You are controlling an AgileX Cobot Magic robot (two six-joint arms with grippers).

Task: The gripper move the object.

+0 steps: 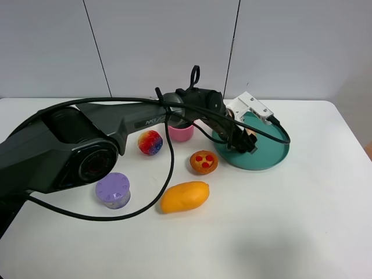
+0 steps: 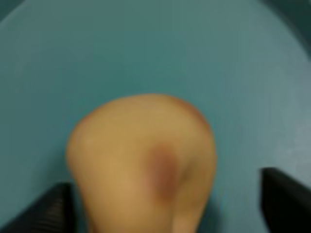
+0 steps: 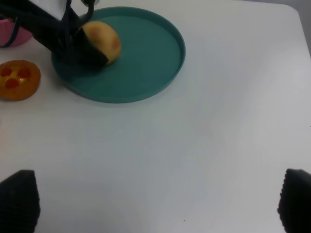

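Observation:
The tan potato-like object (image 1: 251,134) with a brownish spot lies on the teal plate (image 1: 273,154), toward its left part. My left gripper (image 1: 247,141) reaches across onto the plate and stands open around the object. In the left wrist view the object (image 2: 141,165) fills the space between the dark fingertips (image 2: 284,199), with a gap on one side. The right wrist view shows the object (image 3: 104,41) on the plate (image 3: 146,63) with a dark finger (image 3: 90,53) beside it. My right gripper (image 3: 158,204) is open and empty above bare table, and does not show in the high view.
A tart with red dots (image 1: 204,161) lies left of the plate, an orange mango (image 1: 185,196) in front of it. A multicoloured ball (image 1: 150,142), a pink cup (image 1: 181,132) and a purple lidded cup (image 1: 113,190) stand further left. A black cable (image 1: 168,174) loops over the table.

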